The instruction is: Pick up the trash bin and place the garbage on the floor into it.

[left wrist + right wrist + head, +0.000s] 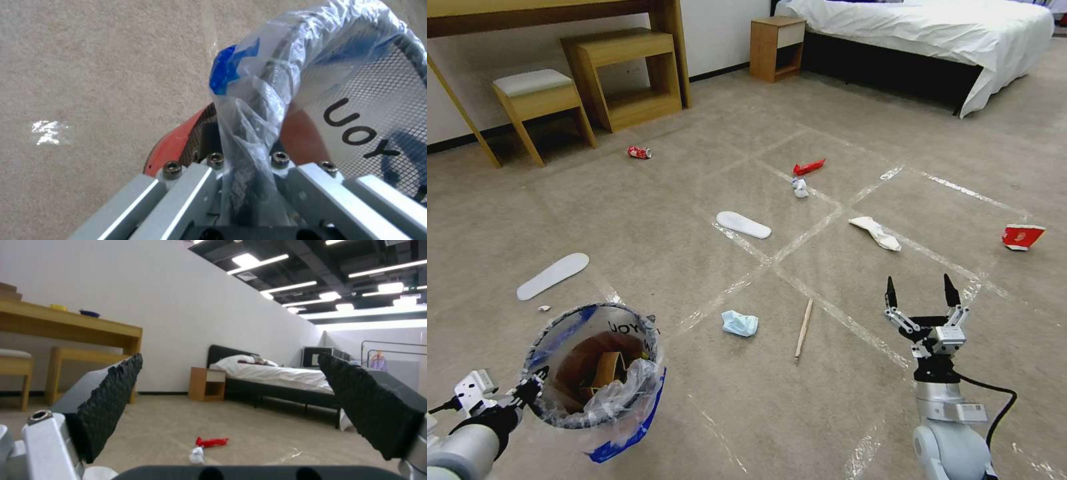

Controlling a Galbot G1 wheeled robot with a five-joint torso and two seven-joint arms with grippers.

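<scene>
Trash bin (pixel 594 367) at seven o'clock: round, red-sided, lined with crinkled clear-and-blue plastic, brown scraps inside. Left gripper (pixel 534 385) fingers clamped on its rim at nine o'clock. Scattered over the floor (pixel 694 427): two white slippers (pixel 743 225), one blue mask (pixel 740 323), one wooden stick (pixel 804 329), one red can (pixel 640 153), one red wrapper (pixel 808 167), one red cup (pixel 1022 236). Right gripper (pixel 922 292) at five o'clock, fingers apart, bare carpet around it. Bed (pixel 934 33) at one o'clock.
</scene>
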